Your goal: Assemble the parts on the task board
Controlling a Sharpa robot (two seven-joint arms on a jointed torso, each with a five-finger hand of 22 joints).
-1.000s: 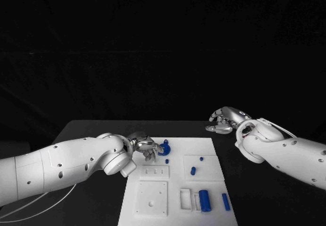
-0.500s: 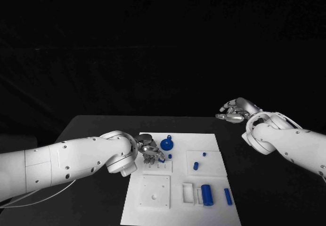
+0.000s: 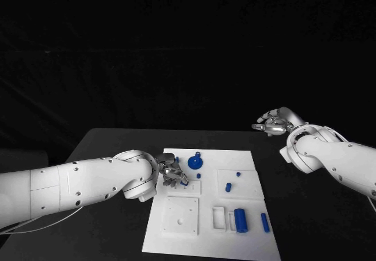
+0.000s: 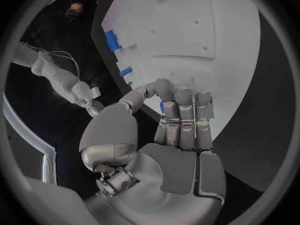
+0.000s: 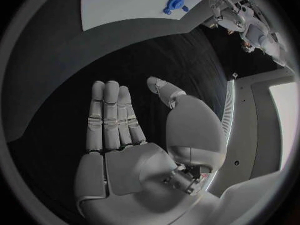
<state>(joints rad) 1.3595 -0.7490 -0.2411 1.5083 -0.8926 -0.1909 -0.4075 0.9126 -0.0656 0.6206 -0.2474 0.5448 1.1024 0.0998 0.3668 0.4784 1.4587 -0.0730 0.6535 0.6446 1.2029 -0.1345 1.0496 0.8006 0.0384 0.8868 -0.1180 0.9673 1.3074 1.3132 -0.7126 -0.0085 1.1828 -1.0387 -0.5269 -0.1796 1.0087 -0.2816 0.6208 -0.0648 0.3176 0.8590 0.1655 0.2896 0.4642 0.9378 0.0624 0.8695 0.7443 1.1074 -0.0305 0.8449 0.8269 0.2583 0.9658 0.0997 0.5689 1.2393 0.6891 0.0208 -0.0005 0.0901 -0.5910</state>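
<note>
Black table carries the task board, where most blue parts lie loose, one part is pinched by the left hand, and the right hand is held empty, fingers together, beyond the far right corner.

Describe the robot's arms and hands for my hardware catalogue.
Both arms, left arm and right arm, have smooth white rounded shells dotted with small dark screw holes. A thin white cable loops under the left one. The left hand and right hand are silver metal with segmented fingers.
</note>
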